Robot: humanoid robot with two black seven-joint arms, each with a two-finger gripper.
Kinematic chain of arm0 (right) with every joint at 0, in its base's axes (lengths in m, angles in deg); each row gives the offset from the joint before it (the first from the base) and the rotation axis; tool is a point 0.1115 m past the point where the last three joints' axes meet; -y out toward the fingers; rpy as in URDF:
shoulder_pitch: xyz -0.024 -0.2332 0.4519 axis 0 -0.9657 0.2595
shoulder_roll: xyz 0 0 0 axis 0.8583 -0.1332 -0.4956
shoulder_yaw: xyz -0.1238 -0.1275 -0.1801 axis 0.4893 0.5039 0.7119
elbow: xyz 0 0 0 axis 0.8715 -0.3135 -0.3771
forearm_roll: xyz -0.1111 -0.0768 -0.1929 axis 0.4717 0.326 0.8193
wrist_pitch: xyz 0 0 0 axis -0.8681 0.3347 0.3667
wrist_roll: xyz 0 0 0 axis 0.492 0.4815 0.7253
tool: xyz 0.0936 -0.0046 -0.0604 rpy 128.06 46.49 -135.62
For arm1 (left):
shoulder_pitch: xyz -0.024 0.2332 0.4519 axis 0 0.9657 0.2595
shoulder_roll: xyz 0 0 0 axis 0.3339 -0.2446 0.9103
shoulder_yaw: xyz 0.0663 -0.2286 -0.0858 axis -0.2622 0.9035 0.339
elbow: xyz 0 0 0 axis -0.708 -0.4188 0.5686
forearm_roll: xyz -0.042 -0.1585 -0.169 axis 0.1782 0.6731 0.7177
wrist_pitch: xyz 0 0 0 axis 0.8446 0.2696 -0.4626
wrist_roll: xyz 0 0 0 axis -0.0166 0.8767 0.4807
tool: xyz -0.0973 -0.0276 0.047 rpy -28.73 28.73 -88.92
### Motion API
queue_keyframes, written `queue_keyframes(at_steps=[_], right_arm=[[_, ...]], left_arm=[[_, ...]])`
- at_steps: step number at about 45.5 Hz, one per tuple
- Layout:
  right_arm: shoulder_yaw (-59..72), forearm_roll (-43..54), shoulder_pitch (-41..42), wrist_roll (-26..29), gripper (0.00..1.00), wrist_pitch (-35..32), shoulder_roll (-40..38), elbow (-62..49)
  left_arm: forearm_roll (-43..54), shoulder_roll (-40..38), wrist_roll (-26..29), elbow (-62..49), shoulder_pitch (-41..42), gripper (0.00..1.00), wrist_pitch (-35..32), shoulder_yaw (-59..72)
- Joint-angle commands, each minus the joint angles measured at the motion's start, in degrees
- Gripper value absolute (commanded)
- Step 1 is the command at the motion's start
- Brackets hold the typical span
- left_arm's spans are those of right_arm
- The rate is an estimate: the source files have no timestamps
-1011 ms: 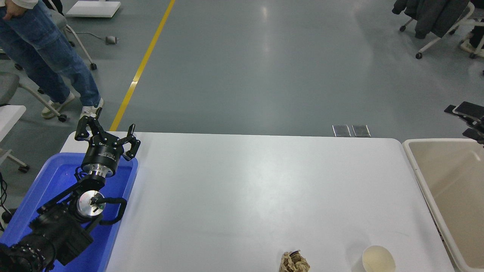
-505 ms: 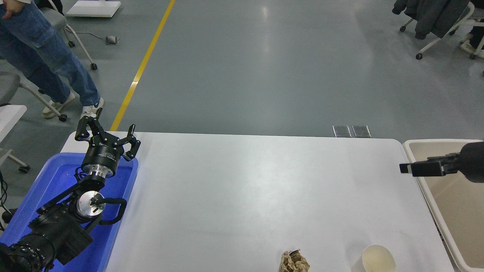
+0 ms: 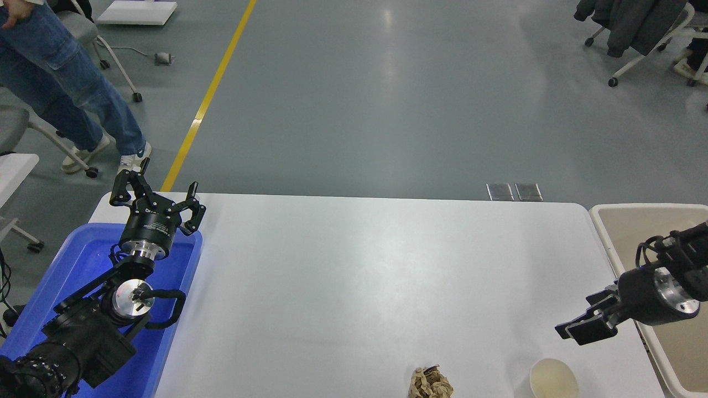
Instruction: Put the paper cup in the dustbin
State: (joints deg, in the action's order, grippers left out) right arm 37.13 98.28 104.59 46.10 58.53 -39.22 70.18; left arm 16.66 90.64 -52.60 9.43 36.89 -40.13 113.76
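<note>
With my left hand [image 3: 157,202] resting spread over the blue tub [image 3: 83,260], I am reaching: my right hand [image 3: 586,323], fingers spread, is hovering just above the paper cup [image 3: 553,380] on the worktop [image 3: 354,276], needing to descend around it, the dustbin [image 3: 614,243] right beside.

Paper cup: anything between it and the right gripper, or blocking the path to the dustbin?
Nothing visible. The right gripper hangs just above the paper cup with bare table between. The dustbin is directly right; the crumpled paper ball sits left, out of the way.
</note>
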Motion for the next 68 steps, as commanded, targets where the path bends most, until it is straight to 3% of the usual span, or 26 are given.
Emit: queue_keyframes(at_steps=[1,19,40,48,50,53,56,57,68], right_arm=[[0.59,0.73,-2.52,0.05,1.00,-0.12,1.15,-0.15],[-0.64,0.30,-7.18,0.05,1.00,0.85,1.59,-3.22],[-0.64,-0.50,-15.00,0.14,0.98,8.58,7.04,-9.82],[-0.55,-0.14,-16.14,0.14,0.70,11.39,7.57,-11.14],[-0.46,-0.06,-16.14,0.14,0.55,11.92,7.57,-11.49],[-0.20,-0.06,-16.06,0.23,0.20,12.01,7.57,-11.93],[0.06,-0.14,-15.62,0.14,0.03,12.10,7.57,-12.10],[0.07,-0.14,-15.44,0.06,0.00,12.18,7.57,-12.10],[-0.55,0.29,-15.09,-0.47,0.00,12.97,7.57,-12.19]], left_arm=[[-0.03,0.00,0.07,0.00,-0.06,1.00,0.00,0.00],[0.06,0.00,-0.01,0.00,-0.06,1.00,0.00,0.00],[0.06,0.00,-0.01,0.00,0.03,1.00,0.00,0.00],[-0.03,0.00,0.07,0.00,0.03,1.00,0.00,0.00],[-0.03,0.00,0.07,0.00,-0.06,1.00,0.00,0.00],[-0.03,0.00,0.07,0.00,-0.06,1.00,0.00,0.00],[0.06,0.00,-0.01,0.00,-0.06,1.00,0.00,0.00],[0.06,0.00,-0.01,0.00,0.03,1.00,0.00,0.00],[0.06,0.00,0.07,0.00,-0.06,1.00,0.00,0.00]])
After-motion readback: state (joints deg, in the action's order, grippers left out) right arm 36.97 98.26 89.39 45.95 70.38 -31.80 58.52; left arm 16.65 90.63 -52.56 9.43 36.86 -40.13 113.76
